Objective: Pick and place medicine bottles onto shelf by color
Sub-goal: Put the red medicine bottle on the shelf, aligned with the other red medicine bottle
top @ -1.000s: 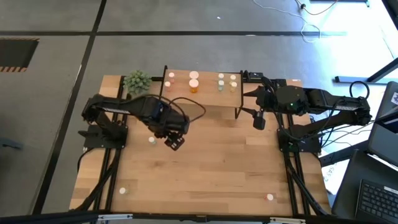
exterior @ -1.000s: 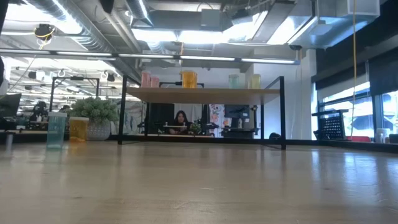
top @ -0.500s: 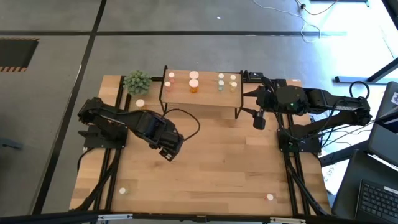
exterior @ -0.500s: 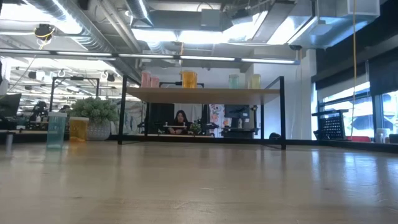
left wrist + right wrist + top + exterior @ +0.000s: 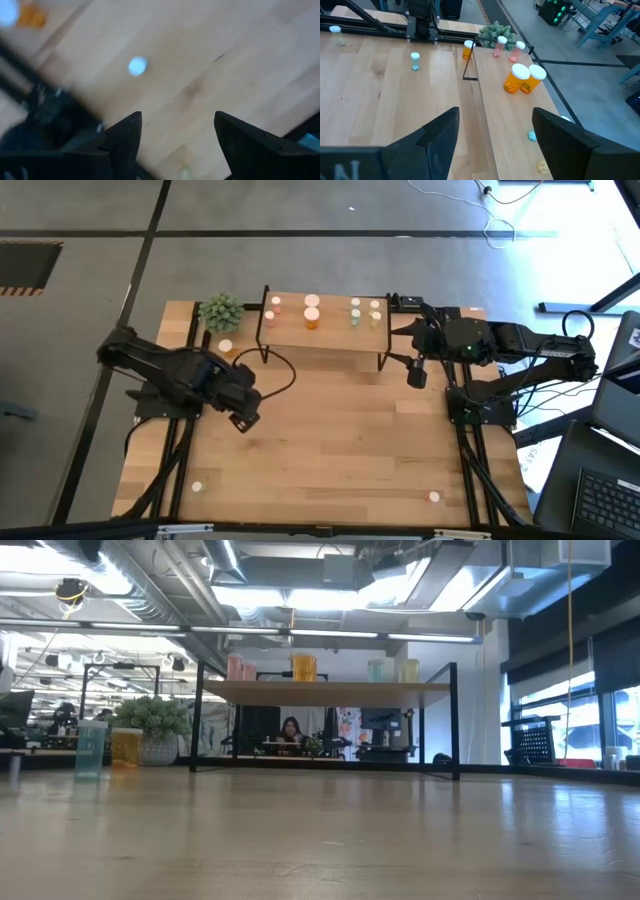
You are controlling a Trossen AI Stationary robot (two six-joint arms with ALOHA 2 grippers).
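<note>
The shelf [image 5: 322, 330] stands at the table's far edge. On it pink [image 5: 273, 308], orange [image 5: 312, 310] and pale green medicine bottles [image 5: 365, 311] stand upright in groups. An orange bottle [image 5: 225, 347] stands on the table by the shelf's left leg, and a pale green one [image 5: 138, 65] [image 5: 415, 61] stands nearer. My left gripper [image 5: 243, 418] [image 5: 175, 145] hangs open above the table, pointing down, with this pale bottle just beyond its fingertips and nothing between them. My right gripper [image 5: 415, 375] [image 5: 492, 145] waits open in the air by the shelf's right end.
A spiky potted plant [image 5: 221, 311] stands left of the shelf. Two more small bottles stand near the table's front edge, one at the left [image 5: 197, 487] and one at the right [image 5: 434, 497]. Bare wood lies in the table's middle.
My left gripper has swung toward the table's left edge and slightly toward the near edge, staying open and pointing down. It has come from the table's middle to a spot near the pale bottle on the table. The bottles have kept still.
</note>
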